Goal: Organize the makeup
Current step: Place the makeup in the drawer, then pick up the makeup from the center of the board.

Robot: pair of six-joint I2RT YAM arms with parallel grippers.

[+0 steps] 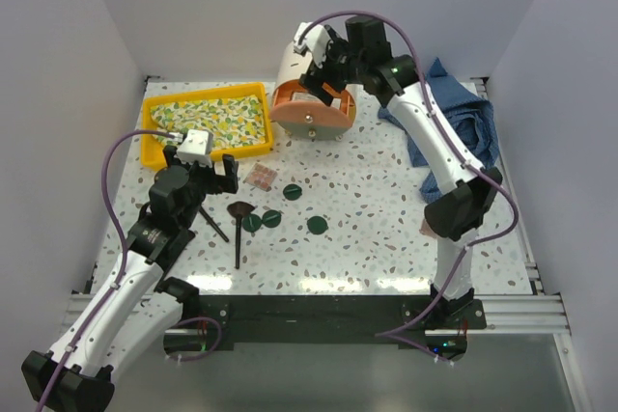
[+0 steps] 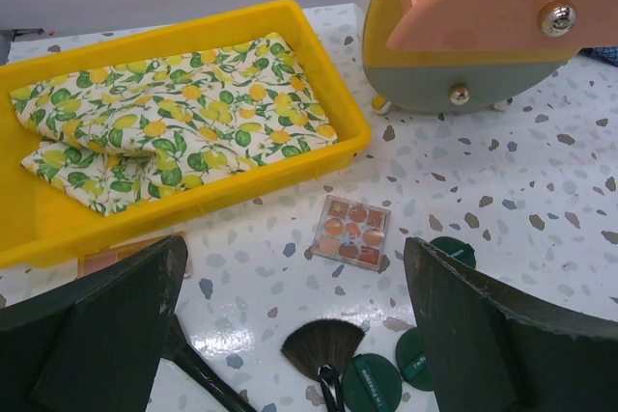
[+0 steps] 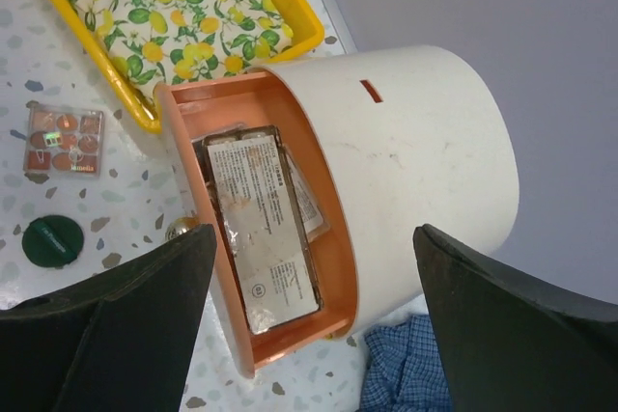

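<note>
While left gripper [image 2: 294, 330] and right gripper [image 3: 314, 335] gape empty, four discs [image 1: 293, 191] [image 1: 253, 223] [image 1: 272, 218] [image 1: 317, 225], two brushes [image 1: 238, 238] [image 1: 214, 225], three palettes [image 1: 260, 177] lie loose.

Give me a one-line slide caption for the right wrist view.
Open right gripper over the organizer, a palette lying in its orange compartment; another palette and a green disc lie outside.

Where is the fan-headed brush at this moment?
Top view: the fan-headed brush lies left of centre, between a thin brush to its left and green discs to its right.
</note>
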